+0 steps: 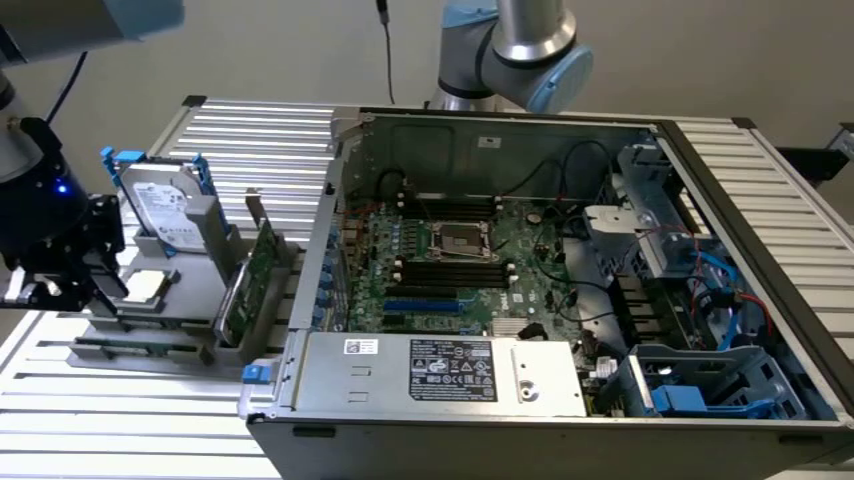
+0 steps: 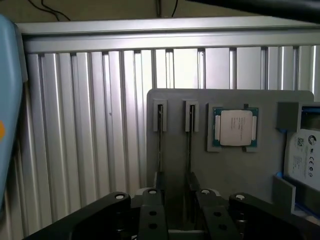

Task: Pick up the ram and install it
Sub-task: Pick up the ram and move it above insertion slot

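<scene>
A Universal Robots arm's gripper (image 2: 178, 196) hangs over a grey holder (image 2: 240, 172) at the edge of a slatted aluminium table (image 2: 90, 125), its black fingers (image 2: 152, 215) spread with nothing pinched between them. The ram (image 2: 189, 142) stands on edge in a narrow slot of the holder, directly below the gripper. A second stick (image 2: 160, 142) sits in the slot just beside it, and a square silver processor chip (image 2: 235, 127) rests in the next recess. A hard drive (image 2: 302, 157) stands at the holder's far side.

In the exterior view the open computer case (image 1: 747, 190) lies to the right of the holder, its motherboard (image 1: 454, 265) exposed and well apart from the gripper.

The step in hand appears to be the pick. The wrist view does not make clear which of the two sticks the fingers are centred on. A clean grasp likely depends on straddling one stick alone, closing squarely on its thin flat faces, and drawing it out in line with the slot so it neither binds nor catches its close neighbour.
</scene>
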